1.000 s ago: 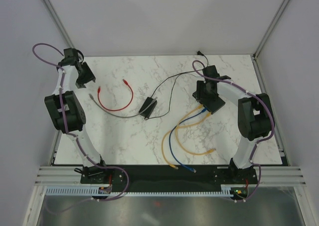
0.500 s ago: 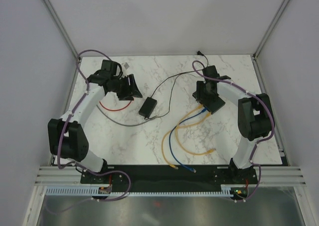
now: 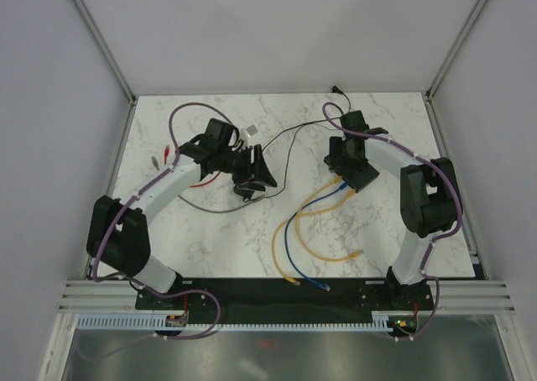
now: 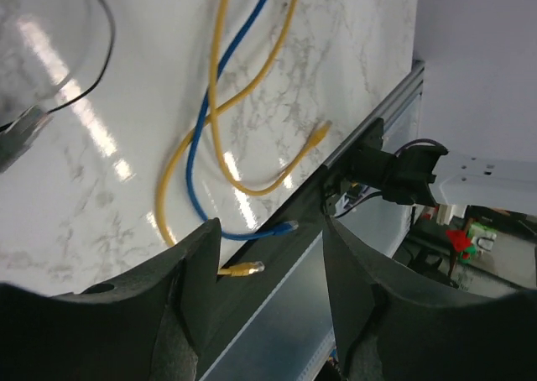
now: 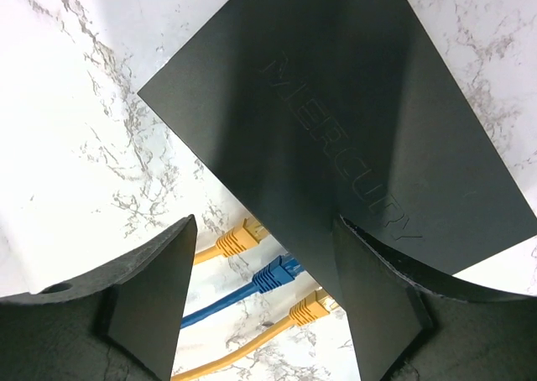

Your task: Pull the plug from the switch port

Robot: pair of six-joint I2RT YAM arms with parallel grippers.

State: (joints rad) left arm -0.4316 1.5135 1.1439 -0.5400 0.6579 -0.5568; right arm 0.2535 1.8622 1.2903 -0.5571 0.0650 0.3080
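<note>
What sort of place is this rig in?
Probably an enclosed lab test cell, not a real network room: plain white walls, a marble-look tabletop, and one switch with loose patch cables.

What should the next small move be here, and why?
Probably lower the right gripper straight down toward the blue plug. Its jaws stand open above the port edge of the switch, with the blue plug roughly centred between them. A yellow plug sits on either side, and all three appear seated. The left gripper, open and empty, is well off to the switch's left.
</note>
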